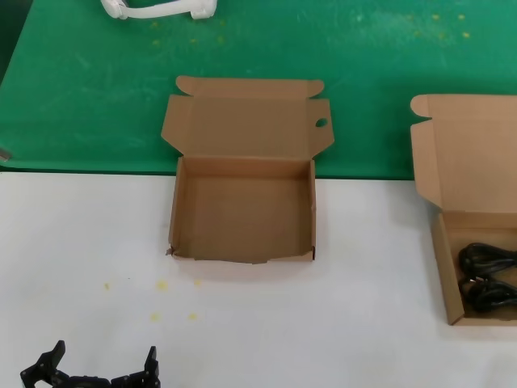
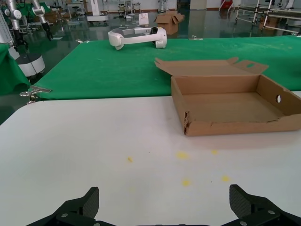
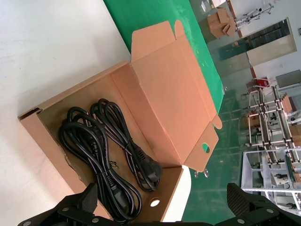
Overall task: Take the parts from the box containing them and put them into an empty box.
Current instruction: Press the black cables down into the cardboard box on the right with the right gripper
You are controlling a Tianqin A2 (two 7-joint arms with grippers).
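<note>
**A:** Start at the left. What is the left gripper (image 1: 98, 373) doing?

**B:** Parked low at the near edge of the white table (image 1: 81, 242), fingers spread, holding nothing. It looks idle.

**A:** And in the middle?

**B:** The empty box (image 1: 242, 214), lid folded back onto the green mat (image 1: 89, 89), so its tray is open from above to receive things. Nothing is in it yet.

**A:** Further right?

**B:** The box containing them (image 1: 477, 267), lid also swung back. The parts (image 3: 101, 155), seemingly two black cable bundles, lie inside.

**A:** The right gripper (image 3: 160, 212)?

**B:** Out of the head view. Its wrist camera looks down into that box, fingers wide apart, probably lined up for a first pick.
</note>
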